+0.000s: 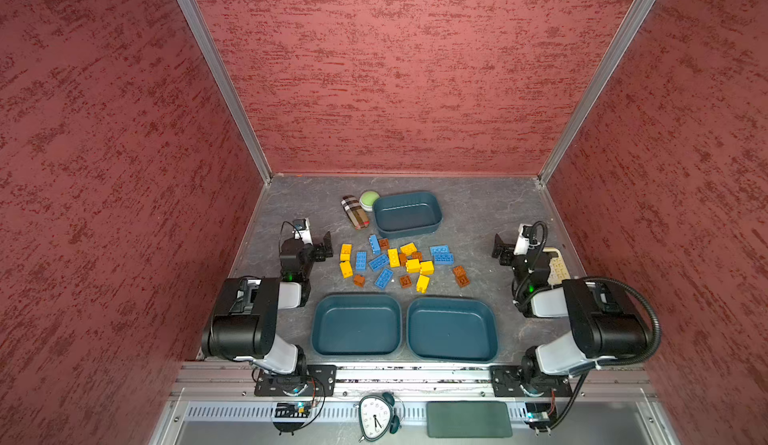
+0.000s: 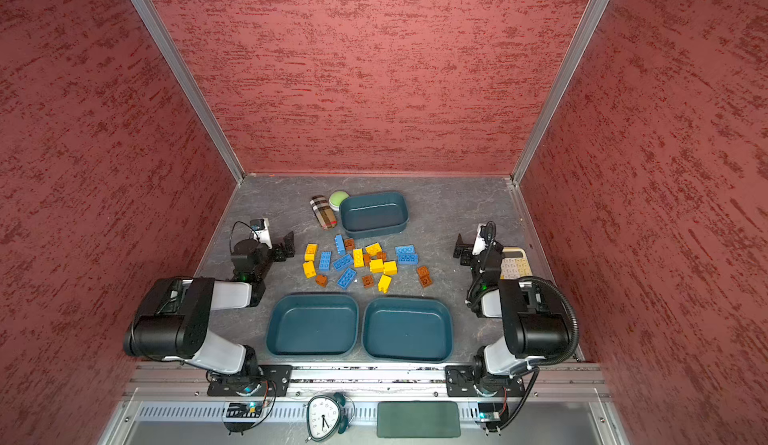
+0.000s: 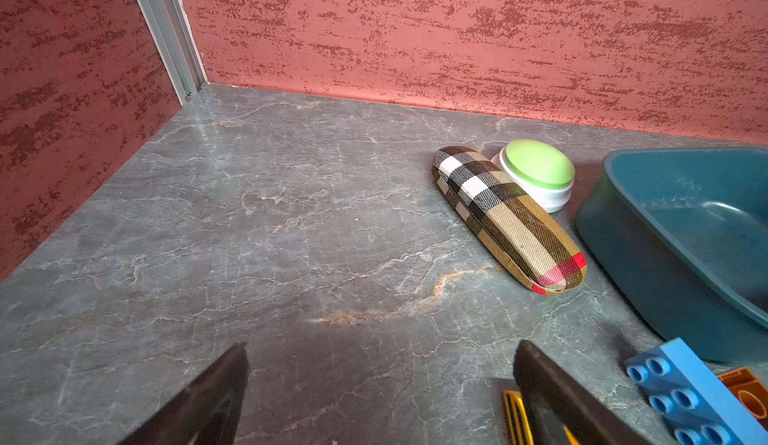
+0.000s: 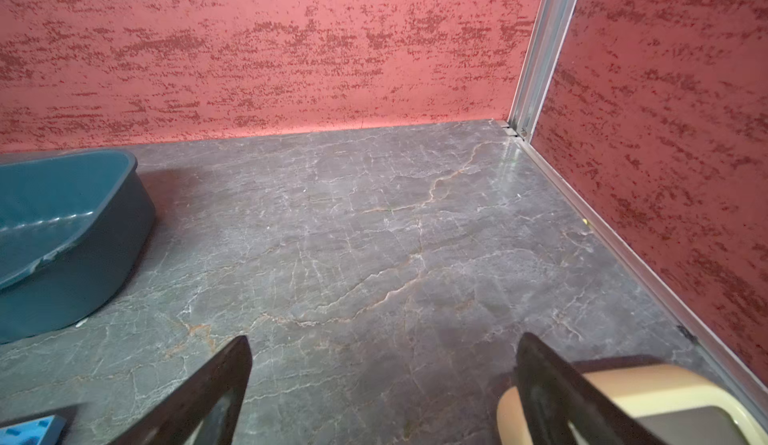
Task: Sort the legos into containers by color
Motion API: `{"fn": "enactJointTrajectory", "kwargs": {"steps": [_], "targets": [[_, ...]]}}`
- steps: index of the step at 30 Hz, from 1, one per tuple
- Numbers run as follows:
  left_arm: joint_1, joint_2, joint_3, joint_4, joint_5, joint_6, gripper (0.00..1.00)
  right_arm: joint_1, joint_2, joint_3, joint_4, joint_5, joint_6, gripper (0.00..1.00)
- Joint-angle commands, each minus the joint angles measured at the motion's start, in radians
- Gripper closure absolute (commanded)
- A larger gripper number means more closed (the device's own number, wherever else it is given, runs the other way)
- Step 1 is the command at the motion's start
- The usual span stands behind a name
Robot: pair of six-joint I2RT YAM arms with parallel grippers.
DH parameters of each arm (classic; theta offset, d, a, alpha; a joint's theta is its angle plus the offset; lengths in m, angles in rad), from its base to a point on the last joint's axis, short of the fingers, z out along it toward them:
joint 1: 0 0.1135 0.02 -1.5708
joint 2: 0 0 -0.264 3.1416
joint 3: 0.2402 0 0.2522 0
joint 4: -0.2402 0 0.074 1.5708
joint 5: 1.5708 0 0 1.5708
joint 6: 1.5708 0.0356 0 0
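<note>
The legos (image 1: 395, 262) lie loose on the bench (image 1: 478, 214) in the middle of both top views, yellow, blue and brown all mixed. I see none in a tub yet. The far tub (image 1: 407, 214) sits just above the pile in the frame. The lower-left tub (image 1: 357, 326) and the lower-right tub (image 1: 452, 330) sit side by side just below it. All three are empty.

My left claw (image 1: 326, 247) hangs at the left edge of the pile, jaws spread wide with nothing between them. The nearest piece is a yellow brick (image 1: 345, 252) just to its right in the frame, its long axis running up and down the picture. In the left wrist view the fingers straddle bare bench, with a blue brick (image 3: 685, 397) off to the lower right.

My right claw (image 1: 500, 249) is equally wide and empty. It is well apart from the rightmost blue pair (image 1: 441, 254), which lies to its left in the frame.

So I judge the left arm the nearer one, and that yellow brick the natural first pick. I would slide rightward in the frame and close across the brick's short side, and the wrist may need a turn for that.

The plaid case (image 1: 355, 212) and green puck (image 1: 369, 200) lie beside the far tub, clear of the reach. A calculator (image 1: 559, 270) lies partly under the right arm.
</note>
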Motion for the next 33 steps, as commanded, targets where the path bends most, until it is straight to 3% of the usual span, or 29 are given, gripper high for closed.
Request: {"fn": "enactJointTrajectory", "kwargs": {"steps": [1,29,33], "targets": [[0.008,0.010,0.017,0.040,0.018,0.018,0.01,-0.008,0.006,0.017,0.065,0.032,0.015,0.01],[0.008,0.009,0.018,0.040,0.018,0.018,0.01,-0.008,0.005,0.014,0.068,0.031,0.015,0.01],[-0.015,-0.012,0.023,0.009,-0.005,0.037,0.01,-0.008,-0.044,0.025,0.018,-0.020,-0.003,0.01]]}}
